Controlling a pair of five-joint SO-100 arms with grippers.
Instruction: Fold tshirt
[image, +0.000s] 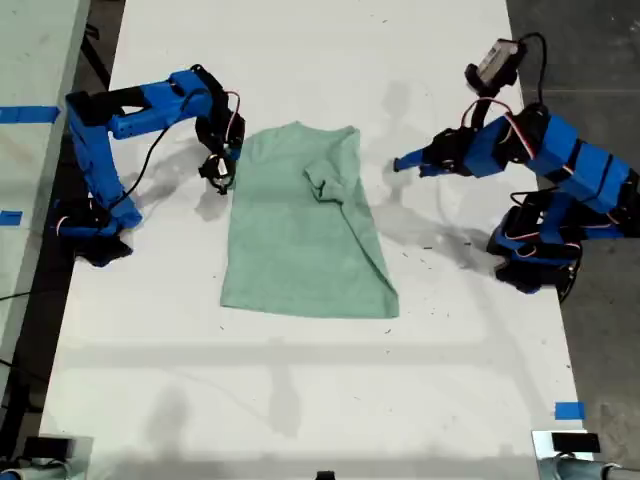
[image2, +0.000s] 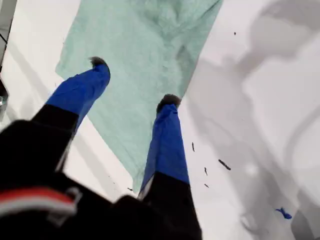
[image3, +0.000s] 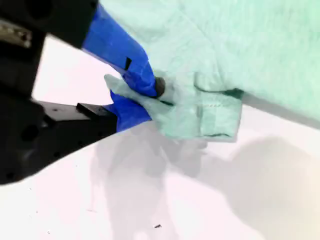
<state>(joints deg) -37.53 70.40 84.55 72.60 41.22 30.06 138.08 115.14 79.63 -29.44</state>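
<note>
"Second pincer (image3: 152, 92), the one at the exterior view's left, is that one holding something?"

"Yes. It is pressed together on a bit of cloth. It is pinching the sleeve (image3: 210, 115) of the plain pale mint-green short-sleeved cloth tshirt (image: 300, 250). The sleeve is bunched up at its tips, just off the flat white tabletop (image: 300, 400)."

"And the first pincer (image: 400, 163)?"

"That one is on the blue arm at the exterior view's right. Its two blue fingers (image2: 167, 135) are spread apart, and nothing is between them. It hangs near the tshirt's edge but does not touch it."

"Where is the tshirt?"

"It lies in the middle of the tabletop, between the two arms, with the neck end far from us and the bottom hem near us."

"Is it folded now?"

"Only a little, I think. The side at the exterior view's right looks turned in. Its other sleeve (image: 330, 180) lies on top of the body, and that edge runs slanted down to the hem. The side at the exterior view's left is not turned in yet. The pinched sleeve sticks out there."

"So what is left?"

"I would guess the pinched sleeve has to go over the middle. Then the bottom has to go up to the top. The tshirt is long and a bit crooked, so it seems less than half done."
</note>
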